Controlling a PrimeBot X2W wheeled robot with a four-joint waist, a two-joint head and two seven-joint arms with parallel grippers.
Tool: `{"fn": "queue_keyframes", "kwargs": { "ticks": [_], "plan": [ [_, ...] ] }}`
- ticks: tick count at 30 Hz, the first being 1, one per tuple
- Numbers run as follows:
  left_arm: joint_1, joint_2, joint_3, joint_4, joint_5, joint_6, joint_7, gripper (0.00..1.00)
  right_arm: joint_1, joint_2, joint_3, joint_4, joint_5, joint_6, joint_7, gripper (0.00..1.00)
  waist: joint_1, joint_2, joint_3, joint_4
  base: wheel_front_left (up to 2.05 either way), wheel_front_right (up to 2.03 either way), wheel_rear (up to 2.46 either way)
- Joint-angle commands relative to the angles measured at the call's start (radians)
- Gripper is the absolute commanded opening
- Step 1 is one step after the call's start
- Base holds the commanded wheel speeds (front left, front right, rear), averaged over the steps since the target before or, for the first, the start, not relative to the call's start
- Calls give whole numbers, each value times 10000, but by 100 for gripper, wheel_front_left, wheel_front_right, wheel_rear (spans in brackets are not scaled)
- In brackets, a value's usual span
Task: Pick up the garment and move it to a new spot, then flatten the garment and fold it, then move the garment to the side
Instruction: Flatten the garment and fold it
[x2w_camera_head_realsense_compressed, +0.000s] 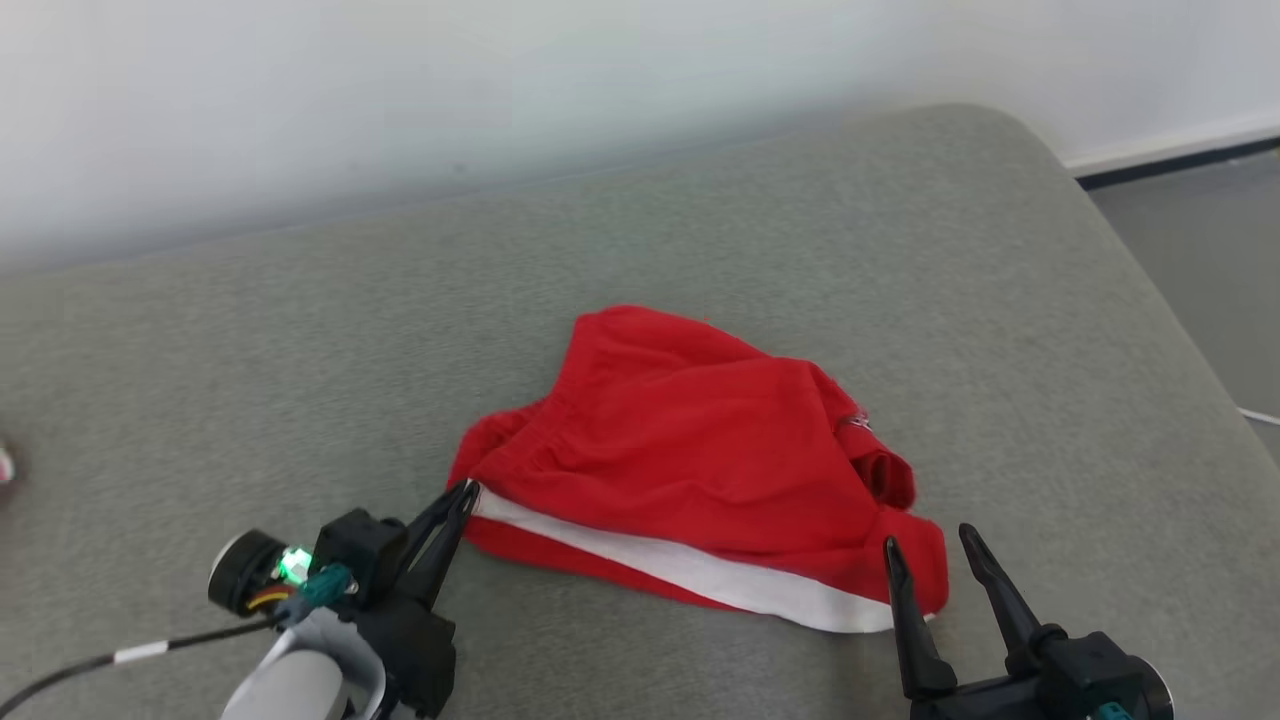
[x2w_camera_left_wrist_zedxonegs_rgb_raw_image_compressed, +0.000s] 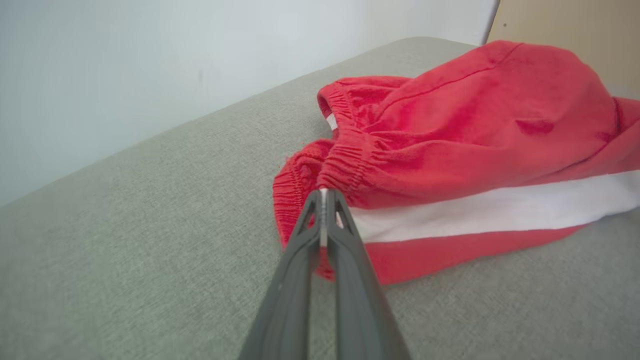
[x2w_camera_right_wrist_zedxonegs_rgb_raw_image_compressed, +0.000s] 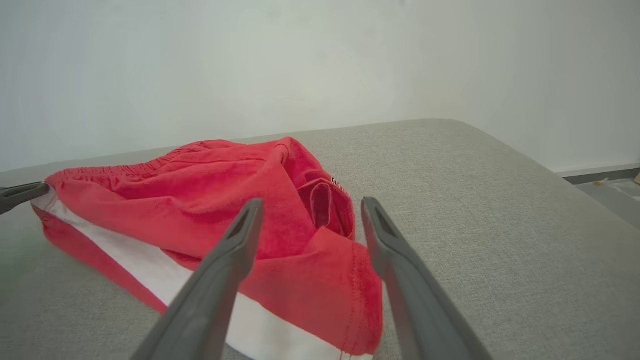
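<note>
The garment (x2w_camera_head_realsense_compressed: 690, 450) is a pair of red shorts with a white side stripe, lying crumpled in the middle of the grey cushion (x2w_camera_head_realsense_compressed: 300, 330). My left gripper (x2w_camera_head_realsense_compressed: 466, 492) is shut on the garment's elastic waistband at its left corner; in the left wrist view the left gripper (x2w_camera_left_wrist_zedxonegs_rgb_raw_image_compressed: 324, 196) pinches the waistband where the white stripe of the garment (x2w_camera_left_wrist_zedxonegs_rgb_raw_image_compressed: 475, 150) begins. My right gripper (x2w_camera_head_realsense_compressed: 928, 547) stands open at the garment's right leg hem, near the front. From the right wrist camera, the right gripper (x2w_camera_right_wrist_zedxonegs_rgb_raw_image_compressed: 311, 207) straddles that end of the garment (x2w_camera_right_wrist_zedxonegs_rgb_raw_image_compressed: 200, 195) without touching it.
The cushion's rounded right edge (x2w_camera_head_realsense_compressed: 1150, 300) drops to a grey floor (x2w_camera_head_realsense_compressed: 1210, 260). A pale wall (x2w_camera_head_realsense_compressed: 500, 90) runs along the back. A black cable (x2w_camera_head_realsense_compressed: 90, 665) trails from my left wrist at the lower left.
</note>
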Motion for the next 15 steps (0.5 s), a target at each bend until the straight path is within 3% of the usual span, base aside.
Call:
{"fn": "queue_keyframes", "kwargs": {
  "ticks": [1,8,15],
  "plan": [
    [417,27,260,-285,133,77,-26,0,116,16,-29,-6,-80,-22,-27,100,1,0,-314,720,0,0,0],
    [2607,-100,1879,-1811,394,367,-26,0,316,14,-90,50,-255,-22,-26,100,1,0,-772,2054,0,0,0],
    [4123,-337,3114,-2366,487,607,-26,0,413,-27,-68,103,-266,-22,-26,100,1,0,-933,2508,0,0,0]
  ]
}}
